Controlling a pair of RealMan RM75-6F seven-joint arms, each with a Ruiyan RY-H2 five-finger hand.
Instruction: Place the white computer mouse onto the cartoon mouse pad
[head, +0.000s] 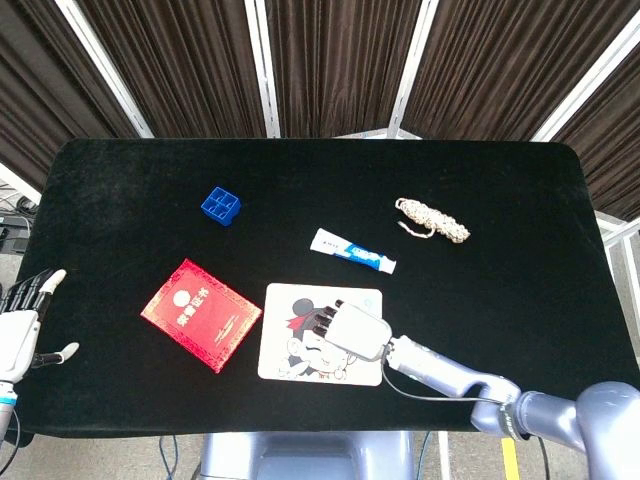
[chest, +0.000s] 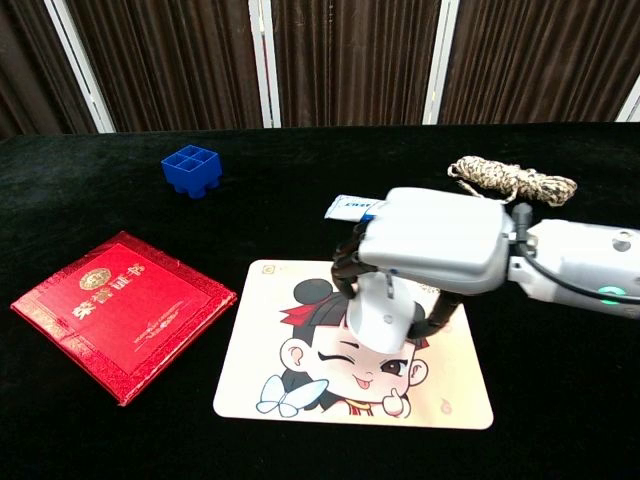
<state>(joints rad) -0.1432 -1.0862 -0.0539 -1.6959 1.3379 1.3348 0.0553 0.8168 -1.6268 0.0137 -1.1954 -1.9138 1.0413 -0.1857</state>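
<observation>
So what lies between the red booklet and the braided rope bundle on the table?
In the chest view, the cartoon mouse pad lies between the red booklet and the rope bundle, with the right hand holding the white computer mouse over it.

Head cam overhead, chest cam low/near; both share mouse pad (head: 300, 345).

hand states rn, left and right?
Left hand: open, holding nothing, at the table's left edge.
Right hand: holding the white mouse over the cartoon mouse pad.
</observation>
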